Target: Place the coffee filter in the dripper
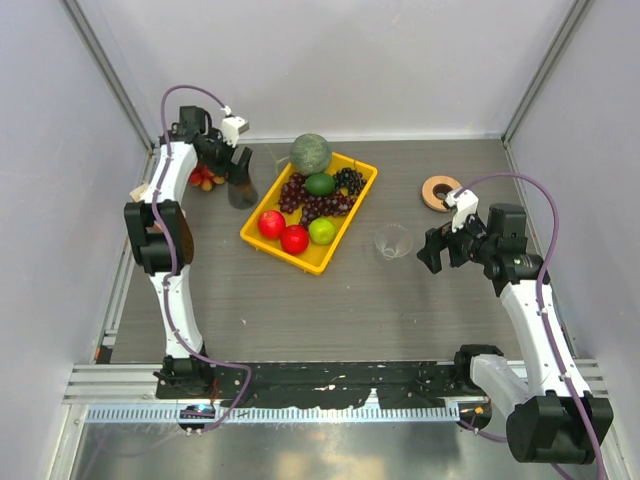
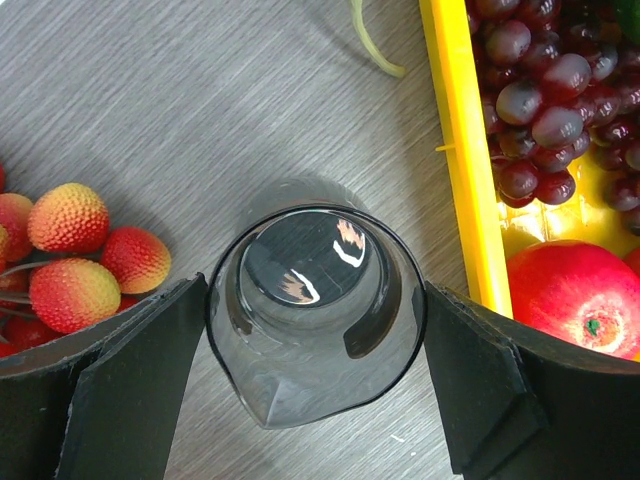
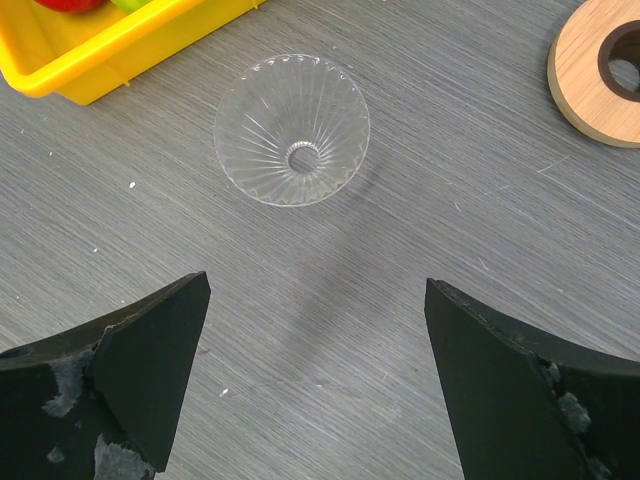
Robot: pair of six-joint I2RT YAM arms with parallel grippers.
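Note:
The dripper [image 1: 392, 241], a clear ribbed cone, stands on the table right of the yellow tray. In the right wrist view the dripper [image 3: 292, 130] lies ahead of my right gripper [image 3: 316, 290], which is open and empty above bare table. In the top view my right gripper [image 1: 432, 250] sits just right of the dripper. My left gripper [image 1: 240, 170] is at the back left, and its fingers [image 2: 150, 370] are on both sides of a dark smoky glass cup [image 2: 310, 260] standing on the table. The coffee filter is out of view.
The yellow tray [image 1: 260, 238] holds apples, limes, grapes and a melon, and its rim [image 2: 460, 150] runs close to the right of the cup. Lychees [image 2: 80, 250] lie left of the cup. A tan wooden ring [image 1: 439, 192] lies behind the right gripper.

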